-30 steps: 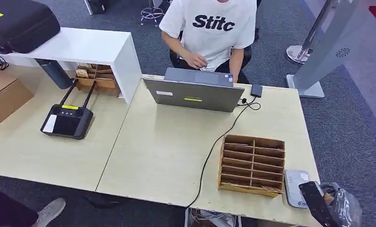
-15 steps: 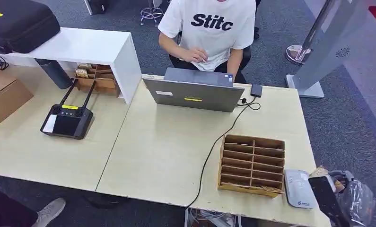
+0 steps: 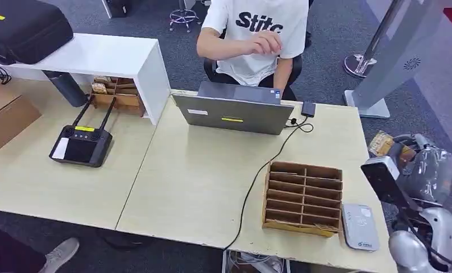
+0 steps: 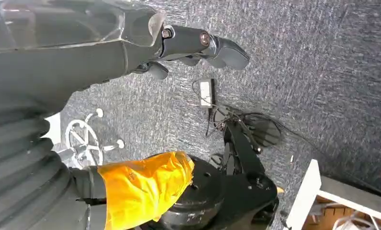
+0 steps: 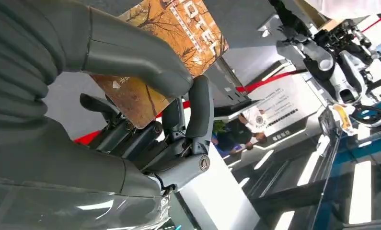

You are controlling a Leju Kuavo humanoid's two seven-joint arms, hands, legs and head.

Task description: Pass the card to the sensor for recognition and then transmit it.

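Your robot's right hand point(image 5: 145, 120) pinches the card point(image 5: 164, 52), an orange-brown hotel card printed with autumn trees, between the thick grey thumb and the darker fingers point(image 5: 198, 115). From the head view the same hand point(image 3: 419, 165) hangs beyond the right edge of the worktop point(image 3: 200, 187), off the table and to the far right of the sensor point(image 3: 360, 226); the card point(image 3: 381, 143) shows there as a small orange patch at the hand's far side. The sensor, a flat grey pad with a contactless mark, lies at the near right corner of the worktop, just right of the wooden compartment box point(image 3: 303, 197) and apart from the card. A black cable point(image 3: 257, 176) runs from the near edge past the box toward the laptop point(image 3: 235, 112) at the far side, where a person point(image 3: 257, 34) in a white printed shirt sits with one hand raised. On the left worktop sits a black controller point(image 3: 80, 145) with two antennas. Your left hand point(image 4: 198, 45) hangs over grey carpet point(image 4: 322, 72), its dark fingers point(image 4: 226, 50) open and holding nothing.
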